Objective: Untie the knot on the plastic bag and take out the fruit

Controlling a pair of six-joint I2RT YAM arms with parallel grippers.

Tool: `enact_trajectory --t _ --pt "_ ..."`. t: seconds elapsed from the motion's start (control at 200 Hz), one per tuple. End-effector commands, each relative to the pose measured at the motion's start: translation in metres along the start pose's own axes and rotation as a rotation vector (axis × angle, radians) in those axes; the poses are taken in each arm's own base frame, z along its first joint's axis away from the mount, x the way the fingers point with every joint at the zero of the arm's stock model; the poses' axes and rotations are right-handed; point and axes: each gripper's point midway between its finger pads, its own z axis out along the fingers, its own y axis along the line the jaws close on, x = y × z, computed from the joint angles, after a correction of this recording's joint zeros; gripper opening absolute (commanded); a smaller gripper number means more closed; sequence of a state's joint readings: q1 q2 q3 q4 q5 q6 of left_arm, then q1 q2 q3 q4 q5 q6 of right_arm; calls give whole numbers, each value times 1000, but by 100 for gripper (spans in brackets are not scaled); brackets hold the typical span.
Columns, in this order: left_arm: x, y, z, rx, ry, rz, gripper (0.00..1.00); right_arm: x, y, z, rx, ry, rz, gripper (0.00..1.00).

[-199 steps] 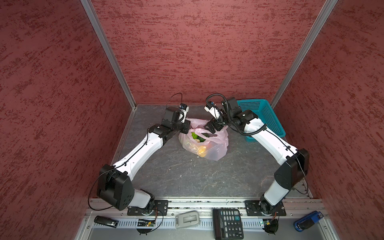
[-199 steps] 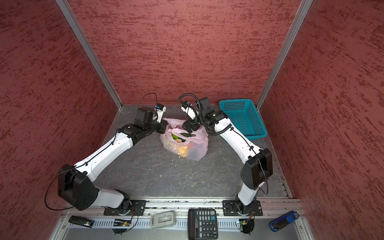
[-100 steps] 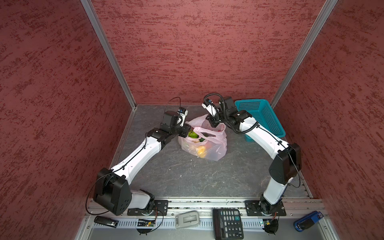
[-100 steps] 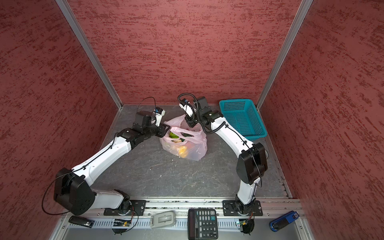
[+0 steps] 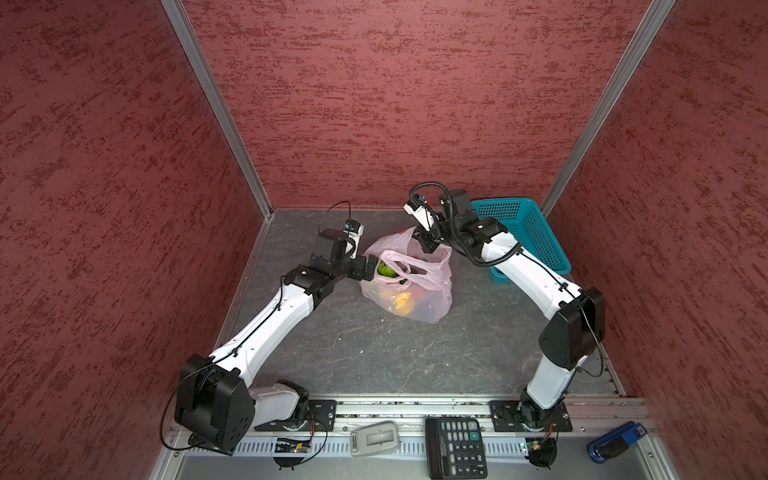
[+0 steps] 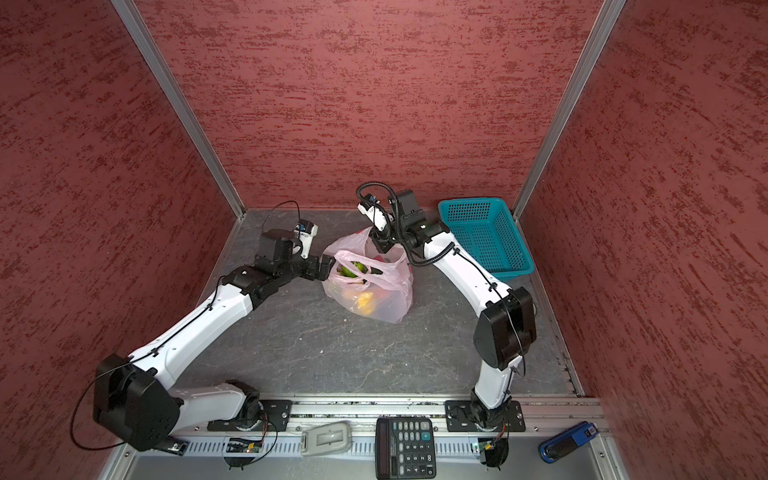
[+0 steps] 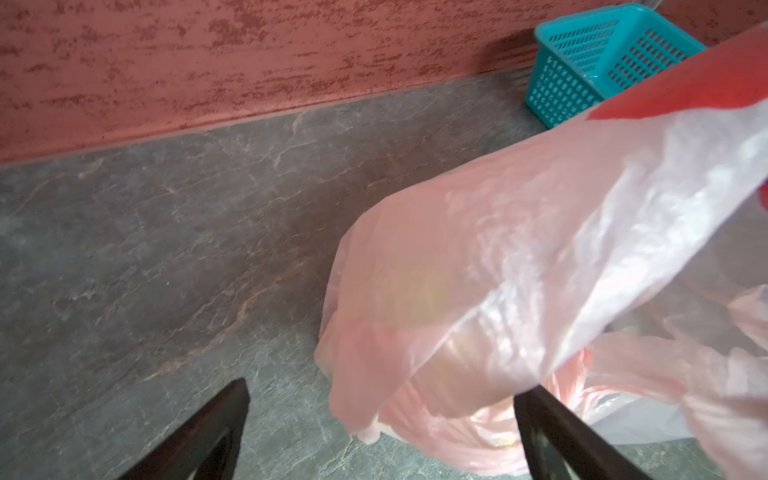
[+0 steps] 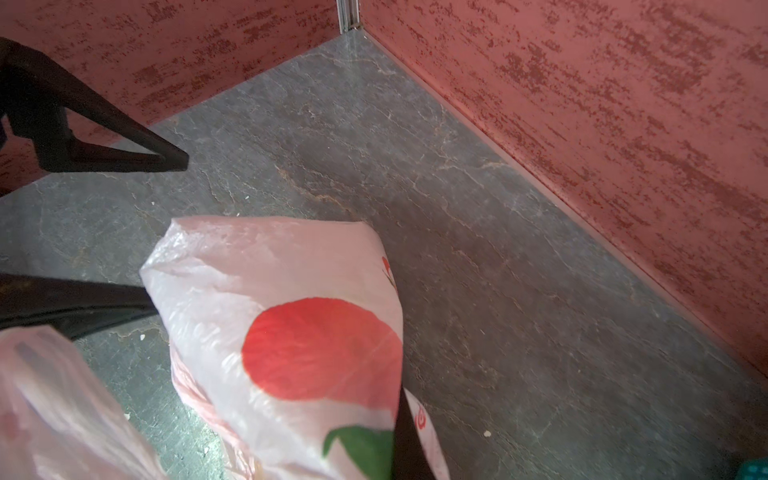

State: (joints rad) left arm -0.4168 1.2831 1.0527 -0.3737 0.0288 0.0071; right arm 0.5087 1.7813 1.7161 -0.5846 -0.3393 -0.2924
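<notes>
Plastic bag [image 5: 430,293] sits on the grey table [image 5: 374,353] toward the back, between the two arms. At its left side hangs the left gripper [image 5: 371,266], its fingers [image 7: 216,428] spread wide and gripping nothing, with bag film close against one of them. Fruit shows in the open mouth, a green piece [image 5: 386,271], with yellow-orange ones [image 5: 402,300] visible through the film. The right gripper [image 5: 428,248] is clamped on the bag's upper rim, which stands up in a peak. Farther right stands the teal basket [image 5: 525,232].
</notes>
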Motion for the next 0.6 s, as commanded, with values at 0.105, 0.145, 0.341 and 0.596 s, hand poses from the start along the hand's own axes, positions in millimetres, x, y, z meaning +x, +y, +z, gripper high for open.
enact_trajectory --t 0.105,0.145,0.341,0.596 --pt "-17 -21 25 32 -3 154 100 -25 15 -18 -77 -66 -32 0" --pt "-21 -23 29 26 -9 168 99 -25 17 -18 -88 -66 -35 0" --pt "-23 -22 61 29 8 182 99 -21 26 -17 -138 -58 -32 0" --pt "-7 25 79 -85 94 100 23 -14 26 -20 -131 -44 -43 0"
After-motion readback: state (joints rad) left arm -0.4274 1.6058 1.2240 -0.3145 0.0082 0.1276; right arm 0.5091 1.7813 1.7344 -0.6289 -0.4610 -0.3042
